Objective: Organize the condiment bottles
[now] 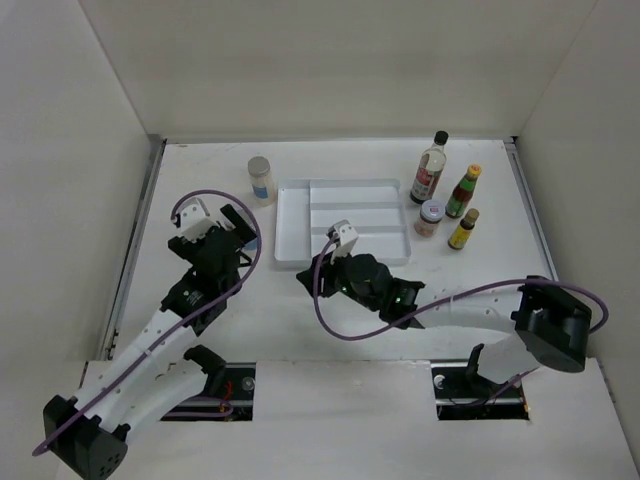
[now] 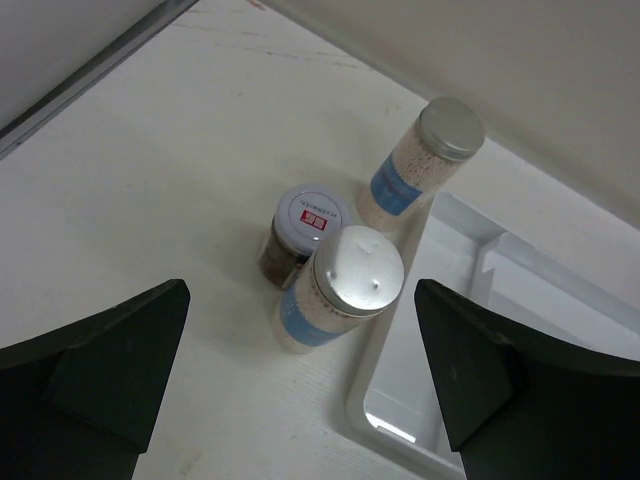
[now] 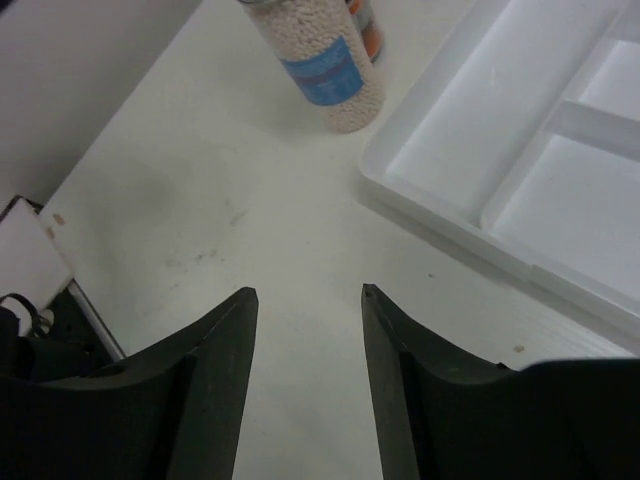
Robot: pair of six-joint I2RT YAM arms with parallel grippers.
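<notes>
In the left wrist view, a grey-lidded shaker (image 2: 338,292) stands against the white tray's (image 2: 452,330) left rim. A white-lidded dark jar (image 2: 300,232) is behind it and a second grey-lidded shaker (image 2: 420,160) farther back. My left gripper (image 1: 243,228) hangs open above the near shaker, holding nothing. My right gripper (image 3: 305,292) is open and empty over bare table by the tray's (image 3: 520,130) near-left corner, with a shaker (image 3: 322,62) ahead. From above, one shaker (image 1: 261,180) shows left of the tray (image 1: 288,225); the near shaker and jar are hidden under the left gripper.
Right of the tray stand a tall black-capped bottle (image 1: 431,168), a yellow-capped red-green bottle (image 1: 464,191), a pink-lidded jar (image 1: 430,217) and a small yellow bottle (image 1: 463,229). White walls enclose the table on three sides.
</notes>
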